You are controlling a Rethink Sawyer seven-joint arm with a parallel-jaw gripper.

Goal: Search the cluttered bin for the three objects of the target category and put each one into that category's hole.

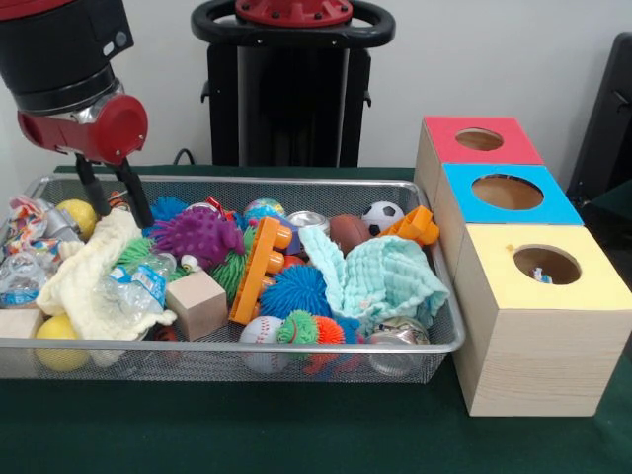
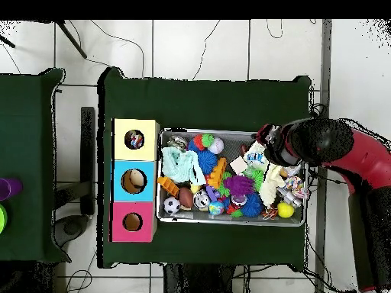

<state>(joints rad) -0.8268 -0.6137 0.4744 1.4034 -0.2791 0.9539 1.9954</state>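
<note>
My gripper (image 1: 122, 215) hangs over the bin's near left part. It is open, and its two black fingers (image 1: 135, 197) hang well above the toys with nothing held between them. The wire bin (image 1: 247, 346) is packed with toys: a purple spiky ball (image 1: 197, 235), a blue spiky ball (image 1: 296, 291), a soccer ball (image 1: 382, 215), a baseball (image 1: 262, 331), a yellow ball (image 1: 74, 217), a wooden block (image 1: 196, 304), an orange plastic toy (image 1: 259, 269) and a mint cloth (image 1: 380, 281). In the overhead view the arm's head (image 2: 294, 145) covers the bin's right end (image 2: 304, 183).
Three wooden boxes with round holes stand beside the bin: red-topped (image 1: 479, 140), blue-topped (image 1: 507, 193) and yellow-topped (image 1: 546, 265). A small coloured object (image 2: 135, 140) lies inside the yellow box's hole. Cans (image 1: 400, 336) and a plastic bottle (image 1: 138, 281) lie among the toys.
</note>
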